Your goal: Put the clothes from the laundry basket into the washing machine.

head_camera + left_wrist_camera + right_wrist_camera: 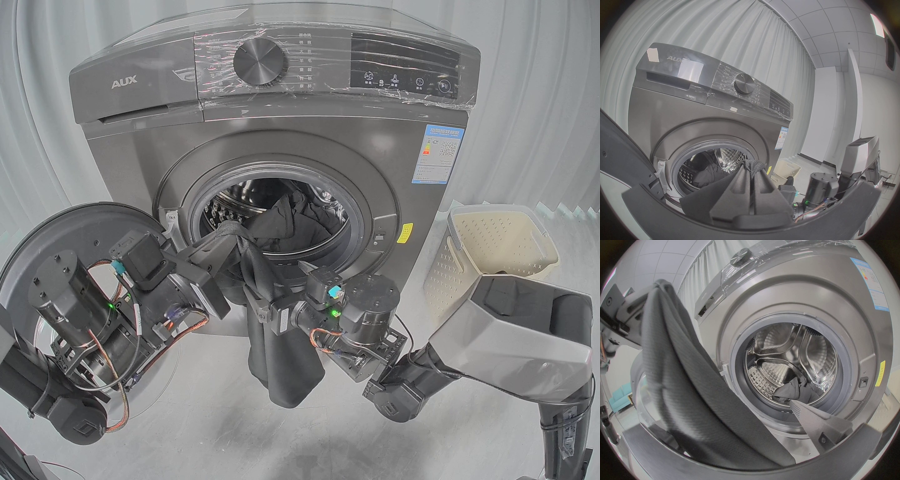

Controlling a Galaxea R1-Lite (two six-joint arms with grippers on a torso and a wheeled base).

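Left gripper (752, 168) clenched on the dark garment (284, 369) hanging at the mouth of the washing machine (125, 150); right gripper (264, 311) just below that mouth, open and holding nothing

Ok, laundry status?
Left end effector shut on dark garment at washer opening. Right end effector beside the hanging part. Garment mostly outside; door open.

A pleated white curtain (531, 125) hangs down to the grey floor (219, 431). A tiled ceiling (837, 31) runs above the curtain.

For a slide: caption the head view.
Left gripper holds a dark garment at the mouth of the washing machine, most hanging outside.
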